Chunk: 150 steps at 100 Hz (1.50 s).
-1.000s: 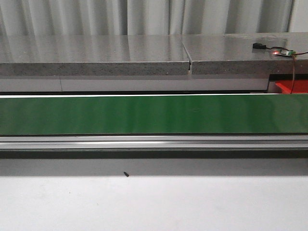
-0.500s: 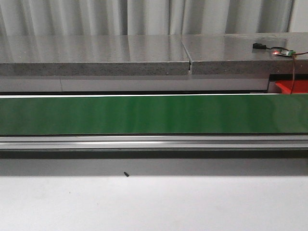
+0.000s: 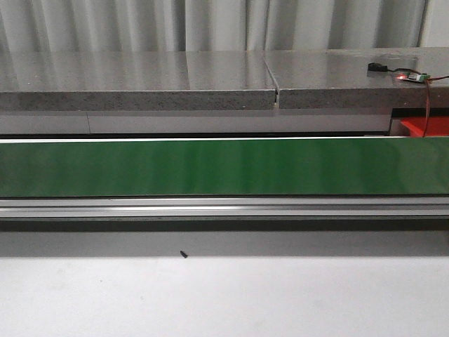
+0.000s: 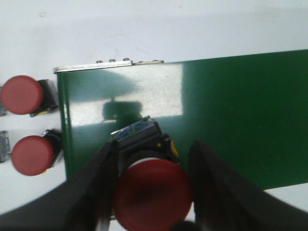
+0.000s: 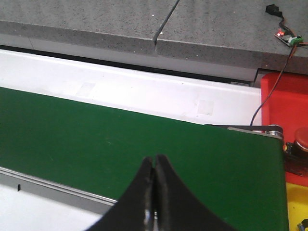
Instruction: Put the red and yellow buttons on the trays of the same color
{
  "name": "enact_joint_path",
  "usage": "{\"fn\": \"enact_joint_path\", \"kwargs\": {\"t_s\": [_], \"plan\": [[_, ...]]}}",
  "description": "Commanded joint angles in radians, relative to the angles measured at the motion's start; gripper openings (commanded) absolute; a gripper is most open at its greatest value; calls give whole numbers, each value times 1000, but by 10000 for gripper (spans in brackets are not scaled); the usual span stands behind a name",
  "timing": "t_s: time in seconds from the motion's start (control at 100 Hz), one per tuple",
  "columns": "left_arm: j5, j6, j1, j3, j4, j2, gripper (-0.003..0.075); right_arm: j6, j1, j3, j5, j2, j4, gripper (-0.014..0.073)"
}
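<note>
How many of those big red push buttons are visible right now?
4. One red button sits between the left gripper fingers, over the green belt. Two more lie off the belt's end. A fourth shows partly by the red tray. Others may be hidden.

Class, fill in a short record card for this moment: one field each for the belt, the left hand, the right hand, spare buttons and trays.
belt: long green conveyor belt, bare in the front view
left hand: left hand around a red-capped push button over the belt's end
right hand: right hand shut, empty, above the belt
spare buttons: two red-capped buttons beside the belt's end
trays: red tray past the belt's far end; yellow tray next to it
</note>
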Motion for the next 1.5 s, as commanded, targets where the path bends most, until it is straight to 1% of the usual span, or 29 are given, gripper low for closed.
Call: {"fn": "enact_joint_path", "kwargs": {"t_s": [0.0,0.16,0.23,0.29,0.38,0.42,0.47,0.54,0.73,0.84,0.94,1.08,1.2,1.29,1.34,1.43,1.49], "plan": [[-21,-11,-21,-27,-14,-5,179,-6,0,-25,-58,-4,21,-67],[-20,-11,-48,-27,39,47,181,-6,0,-25,-58,-4,21,-67],[-13,-11,-48,-27,40,59,183,-6,0,-25,-58,-4,21,-67],[0,-11,-48,-27,40,63,205,-6,0,-25,-58,-4,21,-67],[24,-11,-48,-27,40,65,307,-6,0,-25,-58,-4,21,-67],[31,-11,-48,-27,40,67,378,-6,0,-25,-58,-4,21,-67],[33,-11,-48,-27,40,67,436,-6,0,-25,-58,-4,21,-67],[28,-11,-48,-27,40,67,474,-6,0,-25,-58,-4,21,-67],[-3,-11,-46,-29,41,57,475,-6,0,-25,-58,-4,21,-67],[-59,-11,-44,-29,41,23,475,-6,0,-25,-58,-4,21,-67],[-121,-66,-27,-29,41,-15,475,-6,0,-25,-58,-4,21,-67],[-165,-104,38,-29,41,-43,475,-6,0,-25,-58,-4,21,-67],[-118,-165,122,-29,46,-28,475,-6,0,-25,-58,-4,21,-67],[-84,-224,169,-29,79,-8,475,-6,0,-25,-58,-4,21,-67],[-81,-283,194,-29,105,6,474,-6,0,-25,-58,-4,21,-67],[-92,-356,222,-29,162,20,473,-6,0,-25,-58,-4,21,-67],[-105,-375,235,-29,188,27,473,-6,0,-25,-58,-4,21,-67]]}}
